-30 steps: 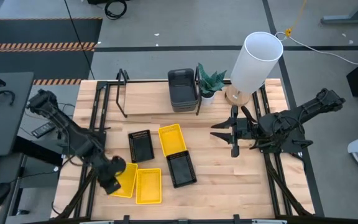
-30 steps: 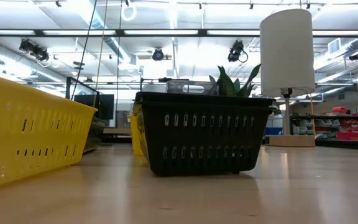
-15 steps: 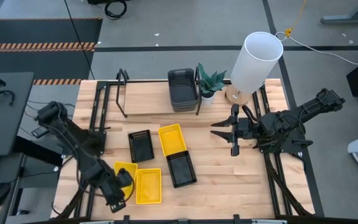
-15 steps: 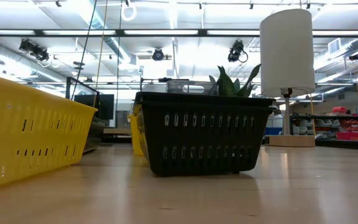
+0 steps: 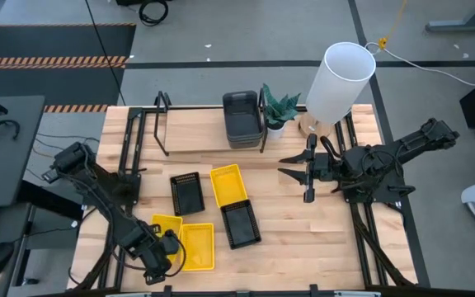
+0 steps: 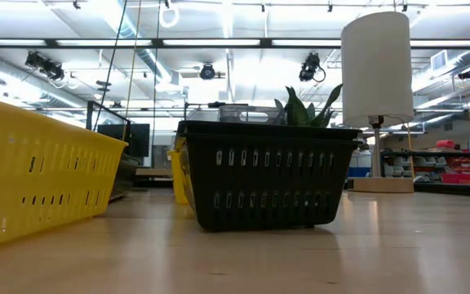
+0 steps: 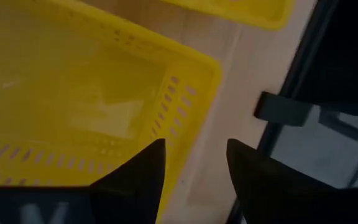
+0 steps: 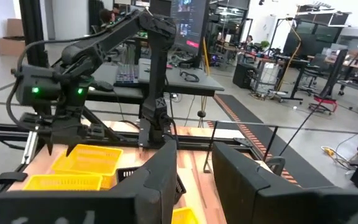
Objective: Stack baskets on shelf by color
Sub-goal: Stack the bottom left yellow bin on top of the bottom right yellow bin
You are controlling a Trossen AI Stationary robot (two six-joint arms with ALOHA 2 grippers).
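Over at the bench's (image 5: 303, 239) front-left corner, the left gripper (image 5: 165, 247) was down low on a yellow basket (image 5: 168, 224), arm stretched in from the left edge. Its jaws stood apart, and in the wrist view the fingers (image 7: 135, 180) sat either side of that basket's (image 7: 73, 93) perforated wall, though whether they touched it could not be made out. Just beside it, along the front edge, lay the second yellow (image 5: 196, 246), the two of them touching or near enough. Moving in towards the middle, a black basket (image 5: 187, 192) sat flat on the wood with the third yellow (image 5: 228, 185) right alongside it, and the other black (image 5: 240, 224) sat just in front of that one, angled slightly. Up at the back edge the shelf (image 5: 192, 132) ran across, and on its right half sat the grey stack (image 5: 242, 118), neatly nested, hard against a small plant (image 5: 279, 107). A white lamp (image 5: 336, 82) stood at the back-right corner. Below it, the right gripper (image 5: 303, 177) hung above the bench's right half, well apart from every basket, jaws parted and holding nothing, its arm reaching in from the right edge.
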